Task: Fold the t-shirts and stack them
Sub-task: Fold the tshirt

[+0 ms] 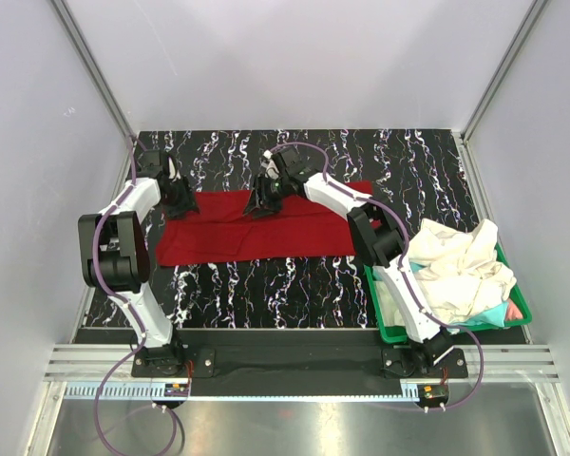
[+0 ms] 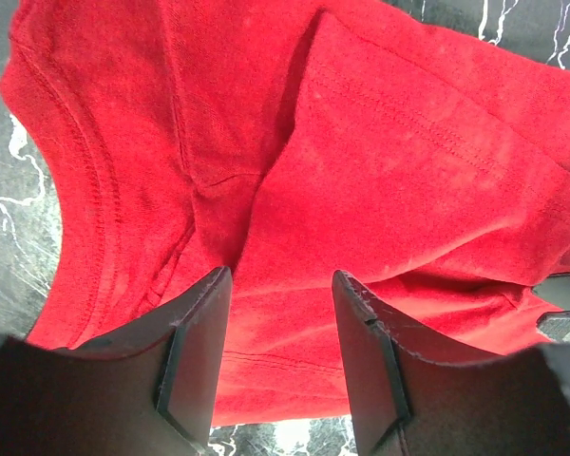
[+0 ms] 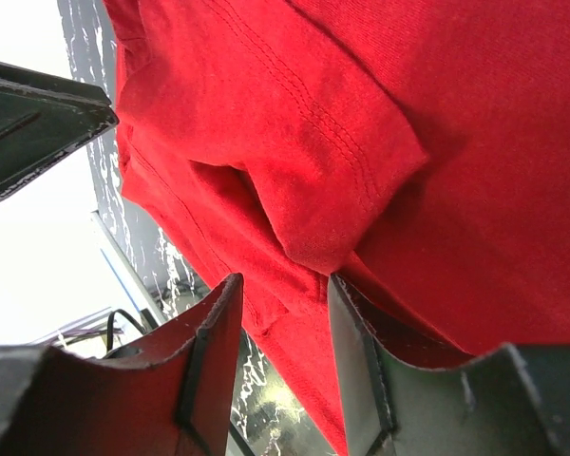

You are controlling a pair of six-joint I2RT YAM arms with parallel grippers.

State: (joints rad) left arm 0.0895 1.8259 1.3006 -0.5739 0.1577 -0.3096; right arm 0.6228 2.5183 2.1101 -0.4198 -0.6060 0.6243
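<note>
Long axis of red t-shirt (image 1: 256, 233) left-right, collar perhaps leftward; left hand (image 2: 280, 275), right hand (image 3: 284, 277) both agape

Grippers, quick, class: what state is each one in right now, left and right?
Left gripper: open above the red t-shirt, holding nothing.
Right gripper: open above the same shirt, holding nothing.

A green bin (image 1: 388, 329) sits at the right edge of the black marbled tabletop (image 1: 266, 285).

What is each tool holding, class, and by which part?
Nothing: the left tool and right tool both stand open over the red t-shirt, pinching no cloth.
</note>
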